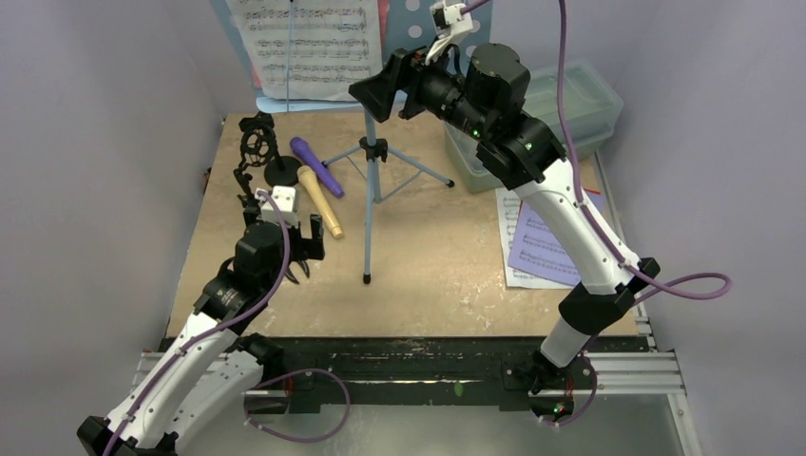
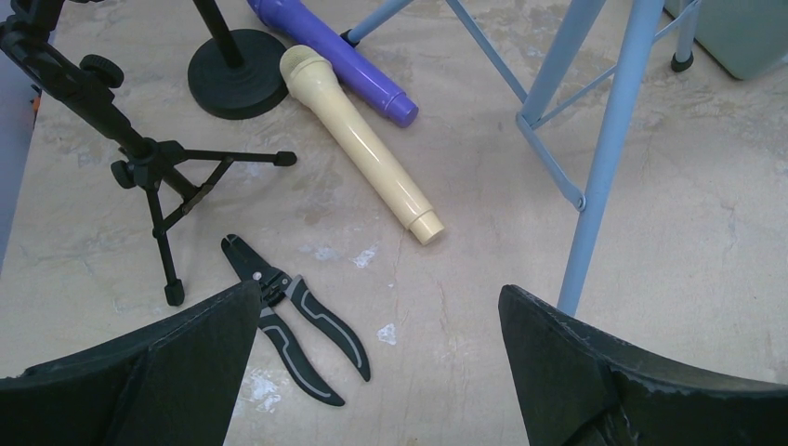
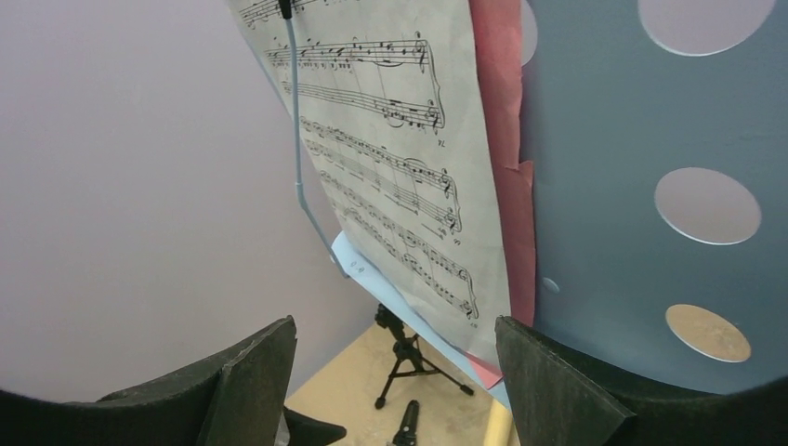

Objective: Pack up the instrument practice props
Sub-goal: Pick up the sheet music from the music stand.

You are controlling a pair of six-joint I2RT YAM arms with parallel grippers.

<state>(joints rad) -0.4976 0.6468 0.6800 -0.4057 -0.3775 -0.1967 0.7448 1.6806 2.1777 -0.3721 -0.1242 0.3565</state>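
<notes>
A pale-blue perforated music rack (image 1: 373,152) stands mid-table on a tripod and holds a white sheet-music page (image 1: 306,43) with a pink page (image 3: 502,111) behind it. My right gripper (image 1: 380,90) is open and raised just in front of the page's lower edge (image 3: 409,186). A purple microphone (image 1: 316,165) and a tan microphone (image 1: 320,200) lie left of the rack beside a round-base holder (image 1: 282,171) and a tripod holder (image 1: 255,147). My left gripper (image 1: 299,261) is open and empty, well above the table, short of the tan microphone (image 2: 362,158).
Black pliers (image 2: 293,316) lie under my left gripper. A translucent grey-green lidded box (image 1: 561,109) stands at the back right. White and lavender pages (image 1: 537,242) lie flat on the right under my right arm. Grey walls close in on both sides.
</notes>
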